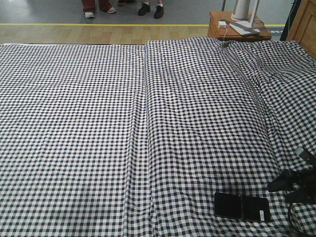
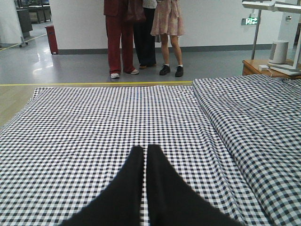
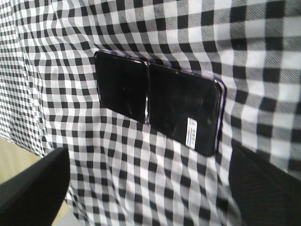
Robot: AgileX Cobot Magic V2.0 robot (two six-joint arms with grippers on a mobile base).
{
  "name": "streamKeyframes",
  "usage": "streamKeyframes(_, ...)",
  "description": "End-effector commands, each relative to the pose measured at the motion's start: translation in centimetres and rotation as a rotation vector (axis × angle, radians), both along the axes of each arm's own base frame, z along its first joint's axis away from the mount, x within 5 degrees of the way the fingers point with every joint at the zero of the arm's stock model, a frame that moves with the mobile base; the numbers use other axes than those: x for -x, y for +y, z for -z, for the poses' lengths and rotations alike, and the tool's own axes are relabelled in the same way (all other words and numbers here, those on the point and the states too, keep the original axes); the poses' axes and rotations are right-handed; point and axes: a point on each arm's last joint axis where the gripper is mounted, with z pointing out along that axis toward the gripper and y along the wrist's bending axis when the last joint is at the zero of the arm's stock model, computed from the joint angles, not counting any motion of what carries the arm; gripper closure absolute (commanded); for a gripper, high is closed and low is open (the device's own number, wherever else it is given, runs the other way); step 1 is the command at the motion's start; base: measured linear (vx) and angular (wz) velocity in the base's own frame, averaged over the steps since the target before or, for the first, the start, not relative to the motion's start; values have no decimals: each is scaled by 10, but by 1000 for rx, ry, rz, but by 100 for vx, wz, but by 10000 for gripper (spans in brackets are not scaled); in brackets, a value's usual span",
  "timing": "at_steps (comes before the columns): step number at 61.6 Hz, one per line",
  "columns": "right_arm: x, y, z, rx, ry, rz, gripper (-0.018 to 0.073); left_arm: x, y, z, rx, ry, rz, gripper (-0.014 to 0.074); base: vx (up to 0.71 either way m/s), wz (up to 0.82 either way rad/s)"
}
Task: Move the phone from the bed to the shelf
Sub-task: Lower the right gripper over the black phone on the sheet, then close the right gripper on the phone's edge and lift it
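The phone [image 1: 242, 206] is a glossy black slab with a crease across its middle and a white sticker near one end. It lies flat on the bed [image 1: 148, 123], close to the front right edge. In the right wrist view the phone [image 3: 157, 101] fills the middle, with checked fabric all around it. My right gripper [image 3: 148, 188] is open just short of the phone, holding nothing, and shows at the front view's right edge [image 1: 291, 190]. My left gripper [image 2: 146, 151] hovers shut and empty over the bed [image 2: 70, 127]. The shelf is out of view.
A reddish-brown side table [image 1: 217, 29] with a white device stands behind the bed's far right corner, with a wooden panel [image 1: 303, 22] beside it. Several people [image 2: 141, 37] stand on the grey floor beyond the bed's far edge. A seam fold [image 1: 140, 133] runs lengthwise down the bed.
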Motion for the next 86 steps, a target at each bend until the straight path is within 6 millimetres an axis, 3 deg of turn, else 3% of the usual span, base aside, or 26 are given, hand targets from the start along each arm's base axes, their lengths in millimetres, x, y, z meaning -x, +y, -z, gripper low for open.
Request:
streamKeyframes(1,-11,-4,-14,-43,-77,-6,-74,1,0,-15,11,-108,2,595,0,0)
streamKeyframes(17,-11,-2,18,-88,-62,-10,-66,1,0,-15,11,-108,2,595,0,0)
streamKeyframes(47,-3,11,59,-167,-90,15,-52,1,0,-15,11,-108,2,595,0,0)
streamKeyframes(72,2,29,84,-354,-152,99,-41,1,0,-15,11,-108,2,595,0,0)
streamKeyframes(86,3,32,88,-399,-181,114,-10,1,0,-15,11,-108,2,595,0,0)
